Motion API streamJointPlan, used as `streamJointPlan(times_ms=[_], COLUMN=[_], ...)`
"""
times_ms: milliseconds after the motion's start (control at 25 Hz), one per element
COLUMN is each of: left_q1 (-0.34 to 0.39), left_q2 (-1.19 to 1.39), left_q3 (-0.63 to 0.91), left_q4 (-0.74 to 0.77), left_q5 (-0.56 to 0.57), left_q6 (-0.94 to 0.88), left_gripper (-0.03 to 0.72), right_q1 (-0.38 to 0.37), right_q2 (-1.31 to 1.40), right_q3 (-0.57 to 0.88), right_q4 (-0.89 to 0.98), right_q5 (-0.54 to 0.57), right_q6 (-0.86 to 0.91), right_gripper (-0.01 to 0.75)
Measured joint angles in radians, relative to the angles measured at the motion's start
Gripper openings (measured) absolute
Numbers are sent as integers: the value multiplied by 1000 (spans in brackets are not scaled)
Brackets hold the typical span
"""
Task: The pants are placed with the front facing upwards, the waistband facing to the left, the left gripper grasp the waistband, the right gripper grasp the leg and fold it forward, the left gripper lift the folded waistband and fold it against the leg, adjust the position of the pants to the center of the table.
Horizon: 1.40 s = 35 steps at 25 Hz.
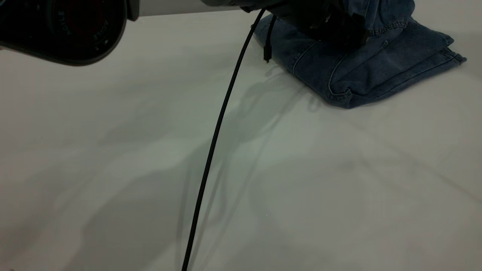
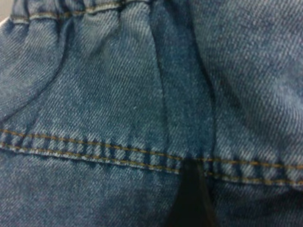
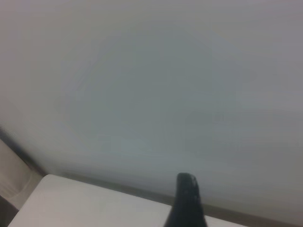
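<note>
The pants (image 1: 380,64) lie folded into a thick blue denim bundle at the table's (image 1: 241,169) far right. My left gripper (image 1: 331,26) is down on top of the bundle, shut on denim that bunches up beside it. In the left wrist view denim fills the frame, and one dark fingertip (image 2: 190,189) touches a gathered seam with tan stitching (image 2: 94,149). The ruched waistband (image 2: 52,12) runs along the frame's edge. My right gripper (image 3: 188,203) is away from the pants, over a white table edge (image 3: 94,203), facing a plain wall.
A thin black cable (image 1: 214,143) runs from the left gripper down across the table to the front edge. A big dark arm housing (image 1: 64,26) hangs over the far left. White surface spreads in front of and left of the bundle.
</note>
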Motion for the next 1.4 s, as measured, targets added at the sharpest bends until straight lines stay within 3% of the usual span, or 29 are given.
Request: streamJointPlan(times_ms=[440,640,1000,1280,1400], left_q1=[-1,8,30,35,34], left_q2=[26,-5,-43,-84,-106], left_q3=[-2,0,-2,0,-9], left_q4=[56,74,293,552,577], left_q5=[122,234,524,832,888], left_q6=[47,45,44,44,44], left_gripper=[489,489,488,488,488], right_q1=[-1,-1,-1,-1,-1], right_q2=[0,0,0,0,0], right_q3=[0,0,0,0,0], right_q4=[0,0,0,0,1], right_q5=[0,0,0,0,0], right_q6=[-4,-4,-5,-6,-6], right_gripper=[480,480,480,480,480])
